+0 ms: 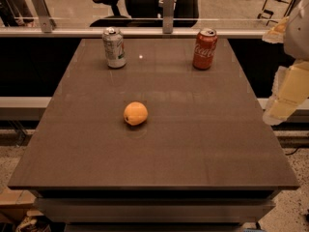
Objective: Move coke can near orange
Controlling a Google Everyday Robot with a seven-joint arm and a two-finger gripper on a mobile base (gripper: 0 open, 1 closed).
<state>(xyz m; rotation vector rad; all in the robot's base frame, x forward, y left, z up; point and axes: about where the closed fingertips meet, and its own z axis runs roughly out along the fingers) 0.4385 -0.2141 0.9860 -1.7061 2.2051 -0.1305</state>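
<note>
The gripper [284, 99] is held off the table's [193, 149] right edge, its jaws open. The far-right coke can [205, 49], well apart from the orange [135, 113], must first be reached.

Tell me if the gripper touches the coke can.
Apart. Camera view shows the gripper beyond the table's right edge, a wide gap separating it from the coke can.

My gripper [279, 105] hangs at three o'clock, off the edge of the smooth brown rectangular table [193, 149]. At twelve o'clock runs a silver metal rail [145, 32] with glass panes [77, 8] above it and a black office chair [142, 1] beyond. At five o'clock lies pale speckled floor [289, 211], warmly lit.
</note>
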